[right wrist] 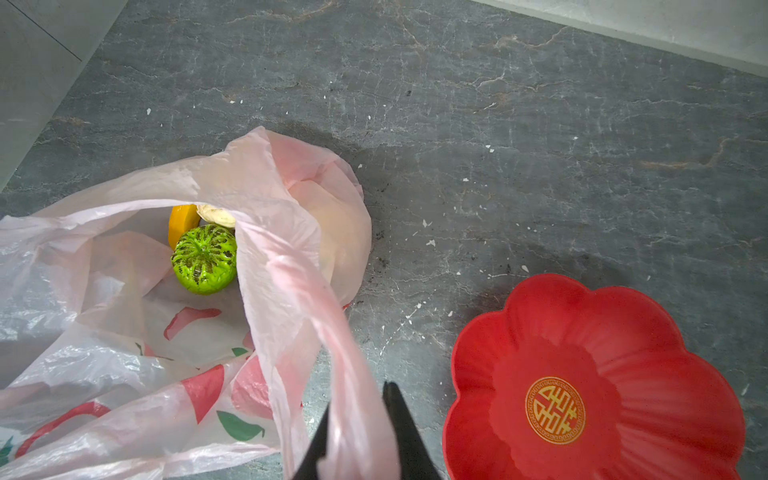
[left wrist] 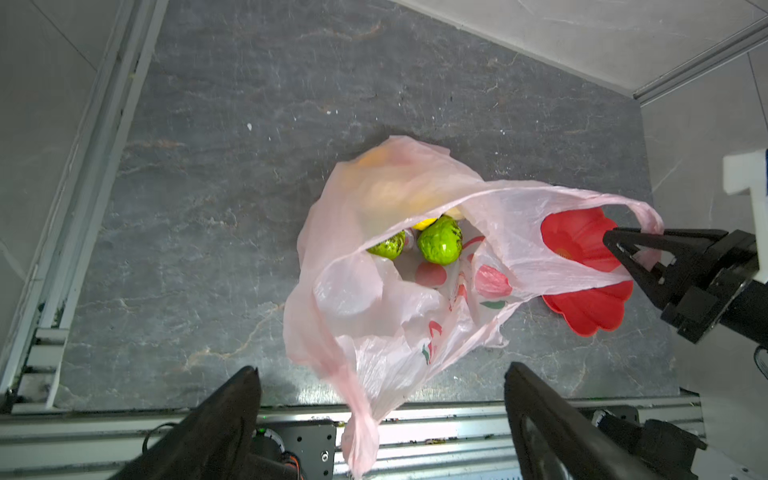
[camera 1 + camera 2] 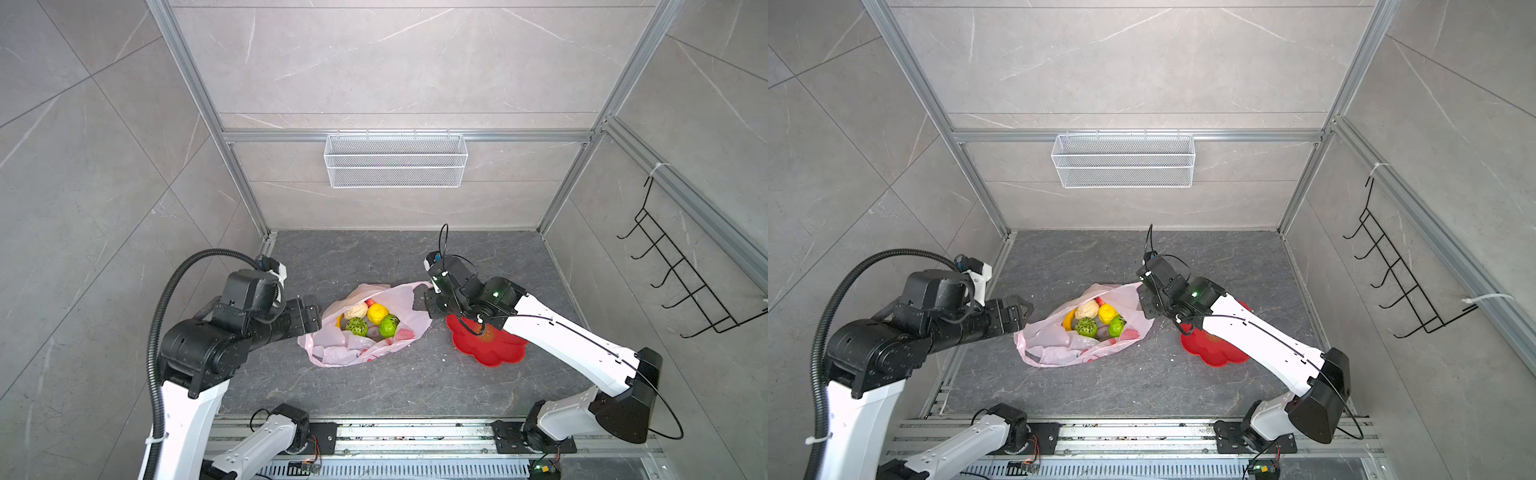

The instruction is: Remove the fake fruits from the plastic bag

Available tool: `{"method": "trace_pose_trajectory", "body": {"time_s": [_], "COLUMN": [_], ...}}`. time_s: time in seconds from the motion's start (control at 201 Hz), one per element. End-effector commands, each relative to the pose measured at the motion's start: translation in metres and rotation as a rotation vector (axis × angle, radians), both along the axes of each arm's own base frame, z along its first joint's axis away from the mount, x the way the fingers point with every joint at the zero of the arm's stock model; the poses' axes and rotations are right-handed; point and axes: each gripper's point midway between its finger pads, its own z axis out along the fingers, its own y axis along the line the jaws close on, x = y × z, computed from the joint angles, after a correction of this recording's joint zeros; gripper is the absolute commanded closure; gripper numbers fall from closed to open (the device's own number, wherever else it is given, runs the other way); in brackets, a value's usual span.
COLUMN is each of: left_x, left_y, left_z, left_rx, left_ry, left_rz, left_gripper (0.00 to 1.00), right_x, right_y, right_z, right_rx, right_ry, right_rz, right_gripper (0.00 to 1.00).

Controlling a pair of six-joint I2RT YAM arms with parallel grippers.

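Desk (image 3: 415,386): plastic bag (image 3: 332,353) lying at centre, mouth gaping upward. Red dish (image 3: 498,353) sitting just right of it, probably the drop-off. Fake fruits (image 3: 376,313) sitting clustered inside the bag. Right fingers (image 2: 623,245) pinching the bag's right handle closed, lifting it, presumably propping the mouth open. Left fingers (image 3: 311,311) standing wide apart, gripping nothing, seemingly positioned to reach in.

plastic bag (image 3: 328,341): open on table (image 3: 415,386) | fake fruits (image 3: 376,314): inside | right pincer (image 3: 419,303): at bag's edge
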Motion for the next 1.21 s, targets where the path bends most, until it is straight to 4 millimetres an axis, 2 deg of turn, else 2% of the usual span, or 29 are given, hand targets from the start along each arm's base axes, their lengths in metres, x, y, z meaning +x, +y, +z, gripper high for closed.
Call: {"method": "trace_pose_trajectory", "body": {"time_s": [0.0, 0.08, 0.139, 0.209, 0.348, 0.493, 0.597, 0.896, 1.035, 1.11, 1.204], "left_x": [0.059, 0.082, 0.089, 0.085, 0.068, 0.054, 0.059, 0.086, 0.101, 0.106, 0.111], "left_y": [-0.029, -0.034, -0.031, -0.028, -0.021, -0.016, -0.021, -0.040, -0.050, -0.057, -0.060], "left_z": [-0.020, -0.042, -0.056, -0.063, -0.058, -0.089, -0.110, -0.141, -0.158, -0.170, -0.186], "left_rx": [0.112, 0.183, 0.234, 0.252, 0.204, 0.227, 0.238, 0.274, 0.278, 0.290, 0.325], "left_ry": [0.035, 0.104, 0.161, 0.203, 0.137, 0.216, 0.258, 0.286, 0.318, 0.340, 0.375], "left_rz": [-0.150, -0.186, -0.181, -0.169, -0.129, -0.134, -0.168, -0.270, -0.290, -0.314, -0.330], "left_gripper": [0.06, 0.06, 0.06, 0.06, 0.01, 0.01, 0.00, 0.01, 0.14, 0.33, 0.48], "right_x": [-0.002, -0.003, -0.003, -0.003, -0.004, -0.004, -0.004, -0.005, -0.006, -0.006, -0.005], "right_y": [0.000, -0.001, -0.002, -0.003, -0.002, 0.002, 0.004, 0.004, 0.002, 0.001, 0.001], "right_z": [0.016, 0.021, 0.023, 0.025, 0.018, 0.013, 0.013, 0.018, 0.019, 0.020, 0.023], "right_rx": [0.023, 0.031, 0.029, 0.029, 0.026, 0.025, 0.024, 0.056, 0.059, 0.059, 0.067], "right_ry": [-0.031, -0.042, -0.046, -0.052, -0.040, -0.025, -0.022, -0.027, -0.028, -0.030, -0.040], "right_rz": [0.025, 0.027, 0.027, 0.024, 0.029, 0.046, 0.051, 0.039, 0.034, 0.030, 0.022], "right_gripper": [0.82, 0.82, 0.82, 0.82, 0.82, 0.82, 0.82, 0.82, 0.82, 0.82, 0.82]}}
